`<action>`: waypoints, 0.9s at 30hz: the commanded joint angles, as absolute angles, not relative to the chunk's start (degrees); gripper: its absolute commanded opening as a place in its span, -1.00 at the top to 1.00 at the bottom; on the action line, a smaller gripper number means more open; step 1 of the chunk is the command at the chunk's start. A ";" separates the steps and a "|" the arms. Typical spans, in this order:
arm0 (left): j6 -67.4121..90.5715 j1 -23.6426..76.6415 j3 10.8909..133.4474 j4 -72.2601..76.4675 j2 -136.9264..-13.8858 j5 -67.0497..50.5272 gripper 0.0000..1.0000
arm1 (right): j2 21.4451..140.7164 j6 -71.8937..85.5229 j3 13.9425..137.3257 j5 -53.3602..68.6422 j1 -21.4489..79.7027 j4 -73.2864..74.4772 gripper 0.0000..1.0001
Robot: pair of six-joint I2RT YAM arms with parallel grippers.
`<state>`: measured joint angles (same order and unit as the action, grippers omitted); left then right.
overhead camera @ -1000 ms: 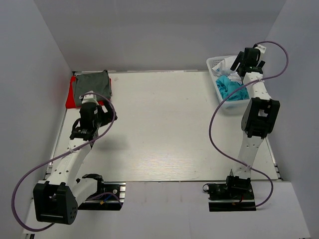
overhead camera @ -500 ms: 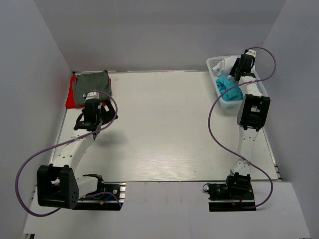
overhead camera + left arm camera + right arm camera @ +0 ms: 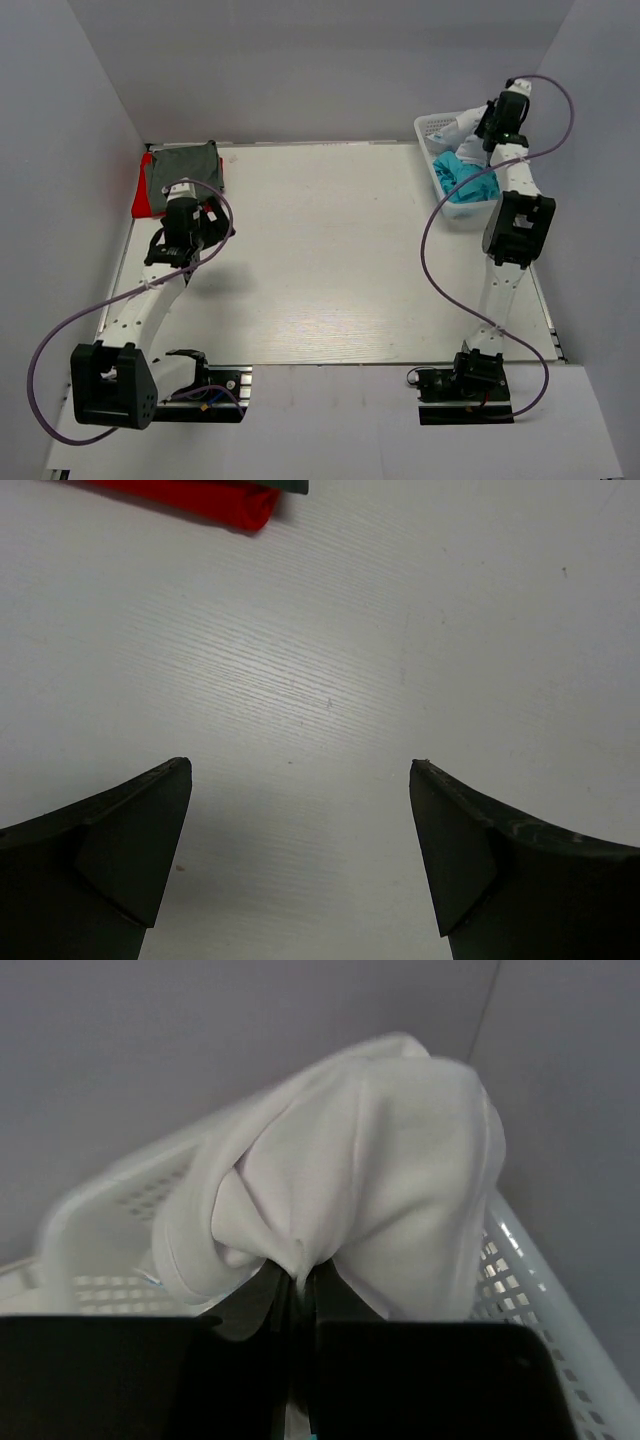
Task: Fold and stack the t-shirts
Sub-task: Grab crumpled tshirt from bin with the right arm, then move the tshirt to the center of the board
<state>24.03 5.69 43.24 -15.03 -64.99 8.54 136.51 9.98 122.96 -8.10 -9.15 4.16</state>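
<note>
The right gripper (image 3: 490,125) hangs over the far end of the white mesh basket (image 3: 430,124), which sits in the far right corner of the table (image 3: 330,250), close to the back wall and the right-hand wall. Its jaws are pinched tight on a fold of the white t-shirt (image 3: 461,129). In the right wrist view the cloth bunches up and spills over both sides of the closed jaws, with the basket's perforated wall showing behind and to the right of it. From above, the rest of the white shirt trails from the jaws down into the basket. The teal t-shirt (image 3: 462,178) lies crumpled in the near half of the basket, below the right arm's forearm. At the far left corner the dark grey t-shirt (image 3: 185,165) lies folded on top of the red t-shirt (image 3: 143,196), whose red edge shows along the stack's left and near sides, right by the table's left edge. The left gripper (image 3: 164,262) hovers over the table just on the near side of that stack, its jaws spread wide with only tabletop between them. In the left wrist view a corner of the red shirt sits at the top edge, well apart from the fingertips. A broad stretch of white table runs between the stack and the basket.
</note>
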 commanded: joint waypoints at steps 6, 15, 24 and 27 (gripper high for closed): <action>27.07 5.36 44.82 -10.90 -58.36 3.08 -1.00 | 109.62 1.78 124.72 9.67 -0.12 15.27 1.00; 30.15 5.36 50.53 -17.84 -57.13 4.57 -1.00 | 98.26 2.20 120.41 27.85 14.58 20.30 1.00; 38.93 5.89 49.67 -23.74 -52.04 8.53 -1.00 | 88.00 9.21 82.86 19.35 18.19 7.39 0.94; 39.38 5.89 47.72 -23.73 -49.92 6.95 -1.00 | 85.26 11.16 69.51 8.83 18.11 3.26 -0.66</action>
<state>37.54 5.74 48.47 -22.61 -52.58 7.07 89.76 7.68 79.29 19.90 18.31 10.46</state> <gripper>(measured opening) 0.995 0.606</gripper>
